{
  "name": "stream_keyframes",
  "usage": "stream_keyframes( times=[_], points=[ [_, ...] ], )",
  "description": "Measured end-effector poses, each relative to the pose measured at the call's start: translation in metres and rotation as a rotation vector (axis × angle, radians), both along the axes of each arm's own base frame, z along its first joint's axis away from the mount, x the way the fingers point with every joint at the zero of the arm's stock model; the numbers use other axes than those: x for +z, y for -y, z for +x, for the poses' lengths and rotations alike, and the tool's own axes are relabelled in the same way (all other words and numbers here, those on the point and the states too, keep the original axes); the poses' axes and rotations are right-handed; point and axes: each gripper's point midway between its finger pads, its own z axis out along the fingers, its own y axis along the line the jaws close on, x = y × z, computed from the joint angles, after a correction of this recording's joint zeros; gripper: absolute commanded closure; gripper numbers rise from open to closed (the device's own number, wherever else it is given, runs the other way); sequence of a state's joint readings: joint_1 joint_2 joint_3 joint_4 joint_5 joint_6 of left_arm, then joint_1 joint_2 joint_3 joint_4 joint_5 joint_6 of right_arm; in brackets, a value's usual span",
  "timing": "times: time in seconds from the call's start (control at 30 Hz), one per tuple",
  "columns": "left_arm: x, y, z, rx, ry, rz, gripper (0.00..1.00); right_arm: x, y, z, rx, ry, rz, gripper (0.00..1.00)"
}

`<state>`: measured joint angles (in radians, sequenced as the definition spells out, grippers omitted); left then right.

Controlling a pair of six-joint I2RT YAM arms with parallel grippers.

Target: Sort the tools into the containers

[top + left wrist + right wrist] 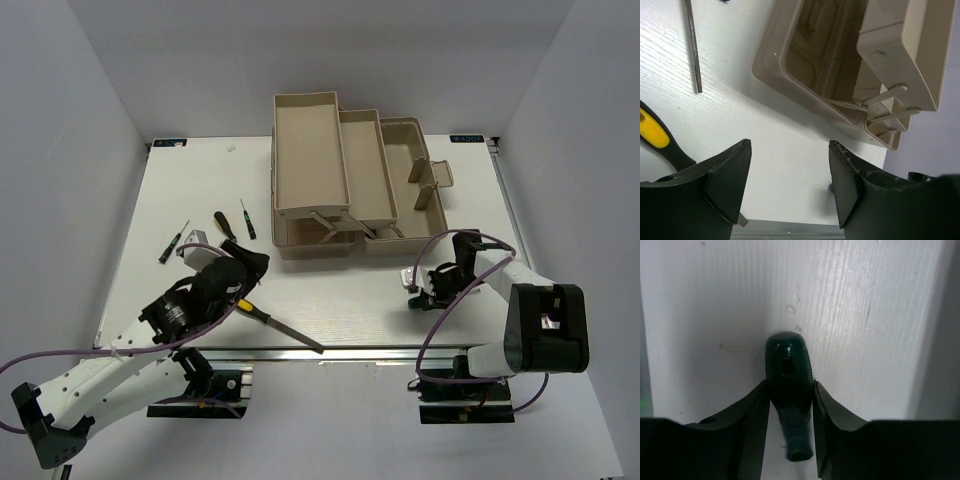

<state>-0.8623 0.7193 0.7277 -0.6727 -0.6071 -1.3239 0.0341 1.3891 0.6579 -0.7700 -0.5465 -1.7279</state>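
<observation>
R jaws on green screwdriver [789, 385]

White bench [330, 300]. An open beige plastic toolbox [310, 150] with stepped trays sits far centre. Three slim dark-handled screwdrivers [224, 226] lie left, a yellow-and-black-handled metal file [290, 334] near the front edge, and a dark green-handled screwdriver [789, 385] right.
</observation>
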Motion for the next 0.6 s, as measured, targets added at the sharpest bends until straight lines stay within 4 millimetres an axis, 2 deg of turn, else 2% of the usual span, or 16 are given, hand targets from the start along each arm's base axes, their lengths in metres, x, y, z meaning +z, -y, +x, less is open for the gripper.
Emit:
stream_keyframes(
  times=[0.03, 0.07, 0.1, 0.23, 0.27, 0.33, 0.4, 0.53, 0.6],
  points=[
    [-0.004, -0.002, -0.001, 0.016, -0.004, -0.016, 0.28, 0.000, -0.001, 0.001, 0.001, 0.001, 0.003, 0.81],
    [-0.007, -0.004, -0.002, 0.026, -0.009, -0.023, 0.29, 0.001, -0.001, 0.005, 0.001, 0.010, 0.005, 0.87],
    [-0.012, -0.005, -0.002, 0.042, -0.015, -0.039, 0.29, 0.001, -0.002, 0.007, 0.004, 0.022, 0.009, 0.98],
    [-0.038, -0.011, -0.006, 0.102, -0.062, -0.077, 0.31, 0.004, -0.003, 0.008, 0.020, 0.036, 0.008, 1.00],
    [-0.043, -0.012, -0.007, 0.115, -0.074, -0.084, 0.28, 0.007, -0.004, 0.006, 0.025, 0.031, 0.014, 1.00],
    [-0.052, -0.013, -0.007, 0.153, -0.106, -0.106, 0.28, 0.021, -0.012, 0.003, 0.013, 0.005, 0.052, 1.00],
    [-0.059, -0.015, -0.007, 0.193, -0.138, -0.123, 0.27, 0.054, -0.026, 0.014, -0.043, -0.005, 0.126, 1.00],
    [-0.066, -0.019, -0.007, 0.248, -0.175, -0.140, 0.25, 0.164, -0.061, 0.079, -0.228, 0.082, 0.366, 1.00],
    [-0.066, -0.021, -0.006, 0.273, -0.186, -0.149, 0.24, 0.211, -0.071, 0.102, -0.355, 0.098, 0.489, 1.00]
  ],
)
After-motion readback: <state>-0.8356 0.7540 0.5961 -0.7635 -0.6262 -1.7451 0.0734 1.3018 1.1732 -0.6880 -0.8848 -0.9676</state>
